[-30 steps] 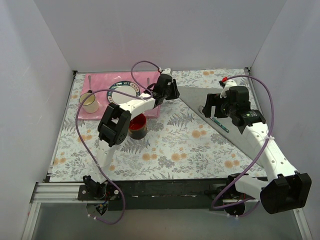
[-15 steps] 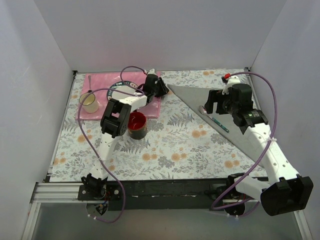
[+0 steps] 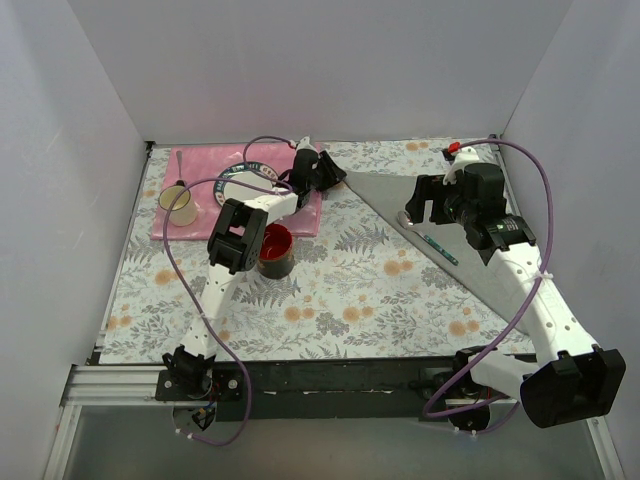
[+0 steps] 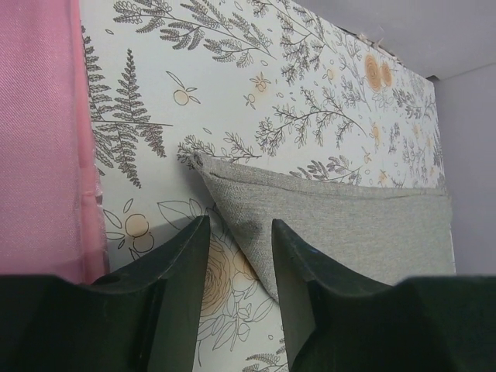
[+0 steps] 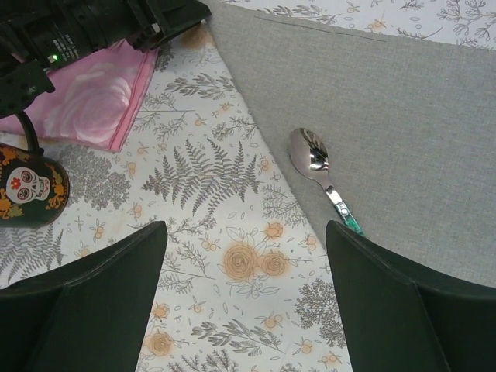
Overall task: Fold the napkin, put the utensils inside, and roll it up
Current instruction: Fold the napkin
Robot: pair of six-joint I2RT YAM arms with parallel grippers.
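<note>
The plain grey cloth napkin [image 5: 403,116], folded into a triangle, is lying on the right of the floral tablecloth [image 3: 340,300], with a green-handled silver spoon [image 5: 322,174] along its long edge. The left gripper [image 4: 239,229] is straddling the pointed corner, its jaws narrowly apart and pinching nothing. The right gripper [image 5: 244,229] is hovering over the spoon, wide open and holding nothing. The roll should probably start at the spoon's edge and be kept tight.

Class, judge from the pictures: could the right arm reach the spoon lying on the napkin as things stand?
Probably yes. The right gripper hovers open just short of the spoon, which lies uncovered near the napkin's edge, with nothing between them.
</note>
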